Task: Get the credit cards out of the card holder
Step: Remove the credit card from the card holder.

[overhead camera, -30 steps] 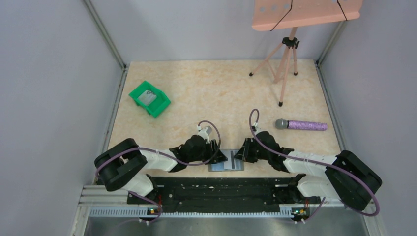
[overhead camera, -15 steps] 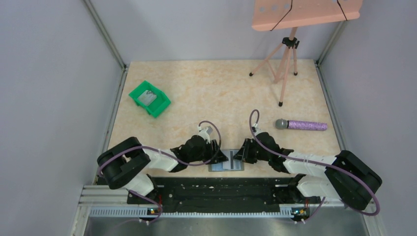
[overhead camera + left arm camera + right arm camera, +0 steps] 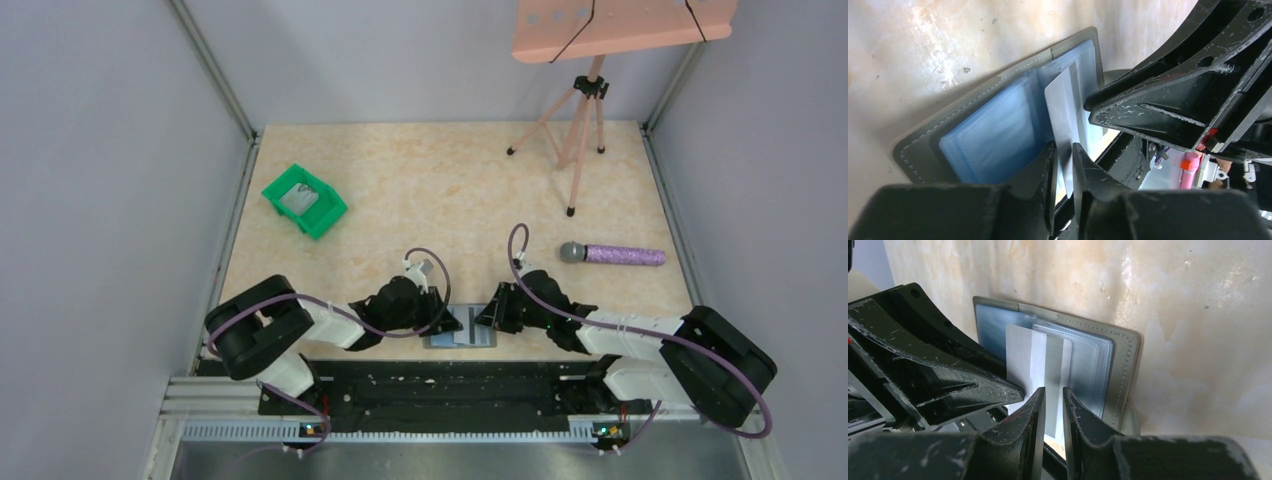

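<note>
The grey card holder lies open near the table's front edge, between my two grippers. Its blue-grey inside shows in the left wrist view, and its stitched grey rim in the right wrist view. A white card with a grey stripe sticks out of the middle toward the front edge; it also shows in the left wrist view. My left gripper is closed on the card's near end. My right gripper stands opposite, its jaws narrowly apart with the striped part of the card beyond them.
A green bin holding a flat grey item stands at the far left. A purple microphone lies at the right. A pink tripod stand is at the back right. The black rail runs just in front of the holder.
My left arm has shifted a little to the right, toward the card holder. The right arm and the holder have stayed in place.
</note>
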{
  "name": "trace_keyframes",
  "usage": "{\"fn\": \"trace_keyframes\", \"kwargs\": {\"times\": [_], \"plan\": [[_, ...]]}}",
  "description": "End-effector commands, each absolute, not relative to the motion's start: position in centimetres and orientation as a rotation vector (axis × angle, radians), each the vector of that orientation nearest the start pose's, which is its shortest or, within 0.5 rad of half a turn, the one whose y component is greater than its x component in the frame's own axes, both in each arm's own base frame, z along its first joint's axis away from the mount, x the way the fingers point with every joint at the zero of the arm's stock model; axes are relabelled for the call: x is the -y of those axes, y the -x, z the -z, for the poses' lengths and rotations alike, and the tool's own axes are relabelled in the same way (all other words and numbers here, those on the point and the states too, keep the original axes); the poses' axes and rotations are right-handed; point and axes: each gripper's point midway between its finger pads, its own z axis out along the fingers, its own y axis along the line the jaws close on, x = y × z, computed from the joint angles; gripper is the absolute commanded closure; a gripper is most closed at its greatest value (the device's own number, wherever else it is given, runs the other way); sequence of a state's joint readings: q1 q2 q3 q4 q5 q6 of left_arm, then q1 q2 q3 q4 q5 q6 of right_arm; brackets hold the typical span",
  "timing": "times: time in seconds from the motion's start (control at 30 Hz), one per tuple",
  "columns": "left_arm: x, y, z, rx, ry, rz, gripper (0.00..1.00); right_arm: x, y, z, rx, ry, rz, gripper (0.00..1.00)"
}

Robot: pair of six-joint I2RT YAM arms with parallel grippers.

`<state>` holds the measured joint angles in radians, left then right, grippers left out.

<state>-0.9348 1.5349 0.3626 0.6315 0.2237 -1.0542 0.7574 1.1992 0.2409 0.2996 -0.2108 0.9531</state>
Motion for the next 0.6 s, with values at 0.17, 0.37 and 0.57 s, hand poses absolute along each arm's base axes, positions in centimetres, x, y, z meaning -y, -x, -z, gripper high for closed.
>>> {"fn": "trace_keyframes", "kwargs": {"times": [0.17, 0.37, 0.57], "plan": [[32.3, -15.0, -3.5, -2.474, 0.03, 1.261, 1.0, -23.4, -16.0, -1.7, -2.503, -0.129, -0.972, 0.8], [30.3, -15.6, -3.0, -2.508, 0.095, 1.136, 1.0, -22.8, -16.3, -1.8, -2.497, -0.137, -0.949, 0.8], [29.7, -15.6, -3.8, -2.498, 0.105, 1.129, 1.0, -22.9, -16.6, -2.1, -2.486, -0.132, -0.95, 0.8]]}}
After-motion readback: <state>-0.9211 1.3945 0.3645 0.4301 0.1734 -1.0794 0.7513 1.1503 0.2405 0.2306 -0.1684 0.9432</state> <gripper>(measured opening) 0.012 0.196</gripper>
